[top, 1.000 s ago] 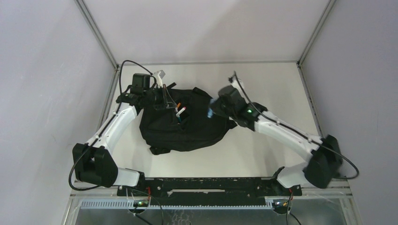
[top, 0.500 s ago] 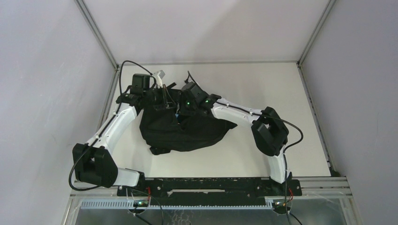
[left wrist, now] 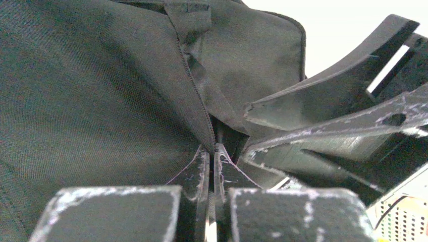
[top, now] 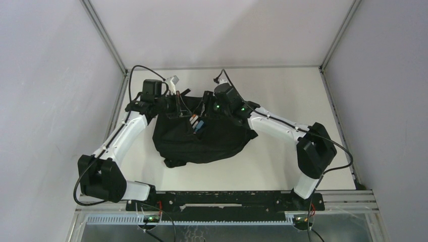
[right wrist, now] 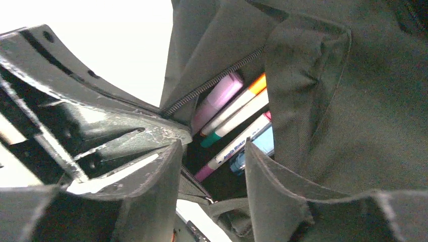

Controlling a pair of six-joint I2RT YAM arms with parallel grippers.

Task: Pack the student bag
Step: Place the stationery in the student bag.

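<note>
The right arm (top: 275,126) has swung in from the right side of the table (top: 282,85), and the right gripper (right wrist: 214,151) now sits at the mouth of the student bag (top: 212,143). Its jaws are spread apart with nothing between them. The bag, black and soft, lies on the left half of the white table, closer to the left edge than the right. The left gripper (left wrist: 212,151) is clenched tight on the bag's fabric right at the zip (left wrist: 194,80), on the bag's far-left side. Just beyond the right gripper's parted jaws, several markers (right wrist: 237,113) lie together inside the open pocket: one pink, one white with an orange end, one white with a purple cap (its printed lettering too small to read).
</note>
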